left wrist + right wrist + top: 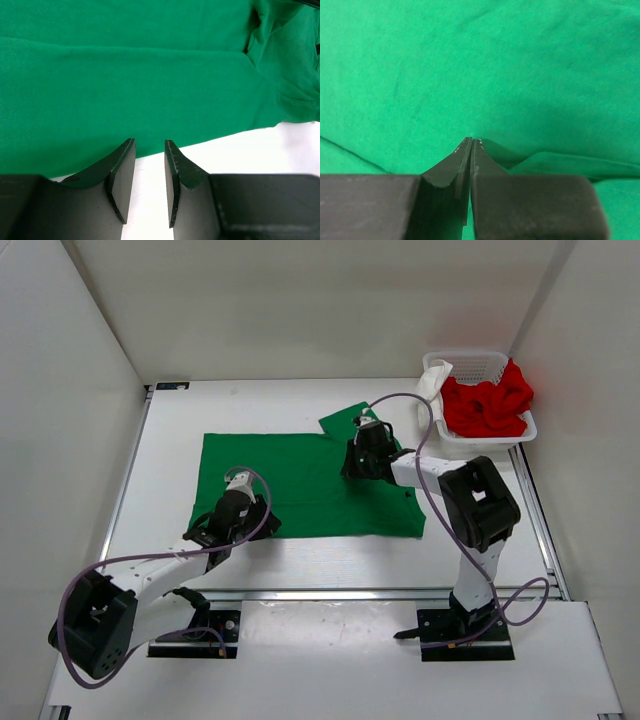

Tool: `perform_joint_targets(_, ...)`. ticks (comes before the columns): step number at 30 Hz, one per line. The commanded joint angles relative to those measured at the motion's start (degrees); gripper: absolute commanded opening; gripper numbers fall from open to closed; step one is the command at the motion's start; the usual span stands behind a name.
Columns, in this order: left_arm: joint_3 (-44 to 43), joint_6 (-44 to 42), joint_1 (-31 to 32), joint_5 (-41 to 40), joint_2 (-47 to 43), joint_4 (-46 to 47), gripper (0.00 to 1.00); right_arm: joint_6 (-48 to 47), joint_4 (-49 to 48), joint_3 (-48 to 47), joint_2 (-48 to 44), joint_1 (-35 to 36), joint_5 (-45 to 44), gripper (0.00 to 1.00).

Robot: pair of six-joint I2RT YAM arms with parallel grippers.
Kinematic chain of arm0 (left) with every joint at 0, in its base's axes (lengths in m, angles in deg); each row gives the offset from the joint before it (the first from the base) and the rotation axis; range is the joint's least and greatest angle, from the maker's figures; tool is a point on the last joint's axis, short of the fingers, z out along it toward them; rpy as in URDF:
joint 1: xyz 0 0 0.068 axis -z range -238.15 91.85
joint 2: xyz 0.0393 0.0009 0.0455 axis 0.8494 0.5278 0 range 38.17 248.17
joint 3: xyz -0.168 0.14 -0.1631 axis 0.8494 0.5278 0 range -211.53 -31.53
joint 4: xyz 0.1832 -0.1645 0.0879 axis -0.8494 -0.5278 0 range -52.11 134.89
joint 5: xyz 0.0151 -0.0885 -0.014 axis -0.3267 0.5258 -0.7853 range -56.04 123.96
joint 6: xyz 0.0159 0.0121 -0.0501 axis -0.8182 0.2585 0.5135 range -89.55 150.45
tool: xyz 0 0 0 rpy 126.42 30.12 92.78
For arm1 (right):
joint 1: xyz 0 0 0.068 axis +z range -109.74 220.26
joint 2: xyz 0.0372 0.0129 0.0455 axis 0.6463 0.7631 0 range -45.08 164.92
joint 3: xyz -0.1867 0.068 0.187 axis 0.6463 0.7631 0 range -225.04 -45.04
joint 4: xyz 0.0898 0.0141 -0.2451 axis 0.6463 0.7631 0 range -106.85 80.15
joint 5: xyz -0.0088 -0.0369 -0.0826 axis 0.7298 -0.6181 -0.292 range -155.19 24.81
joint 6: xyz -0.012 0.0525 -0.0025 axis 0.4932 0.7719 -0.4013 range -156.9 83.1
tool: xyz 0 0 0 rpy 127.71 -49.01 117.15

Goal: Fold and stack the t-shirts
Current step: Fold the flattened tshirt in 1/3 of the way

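The green t-shirt (pixel 310 485) lies partly folded on the white table. My left gripper (pixel 240 525) is at its near-left edge; in the left wrist view it (pixel 150 142) is open and empty, with bare table between the fingers and the shirt's hem (pixel 150 100) just past the tips. My right gripper (pixel 352 462) is over the shirt's far-right part near a sleeve (pixel 345 420); it (pixel 471 140) is shut, with the green cloth (pixel 485 65) drawn up into its tips. The red t-shirt (pixel 490 405) and the white t-shirt (pixel 435 380) lie bunched in the basket.
The white mesh basket (pixel 500 440) stands at the far right of the table, close to the right arm. White walls enclose the table on three sides. Cables loop from both arms near the front rail (pixel 330 595).
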Motion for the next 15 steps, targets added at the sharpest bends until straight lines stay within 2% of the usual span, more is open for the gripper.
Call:
perform_joint_targets(1, 0.56, -0.36, -0.12, -0.19, -1.51, -0.25, 0.41, -1.07, -0.09, 0.01, -3.54, 0.90, -1.85, 0.00)
perform_joint_targets(5, -0.84, -0.97, 1.82, -1.95, -0.54, -0.77, 0.40, -1.33, -2.79, 9.47, -11.89, 0.91, -4.75, 0.00)
perform_joint_targets(9, -1.81, -0.79, 1.91, -1.42, 0.69, 0.01, 0.41, 0.07, -6.06, 16.27, -18.93, -1.11, -2.56, 0.02)
perform_joint_targets(15, -2.08, -0.53, 2.53, -1.25, 1.83, 0.81, 0.41, -0.01, -5.45, 15.23, -13.25, -0.41, 0.08, 0.00)
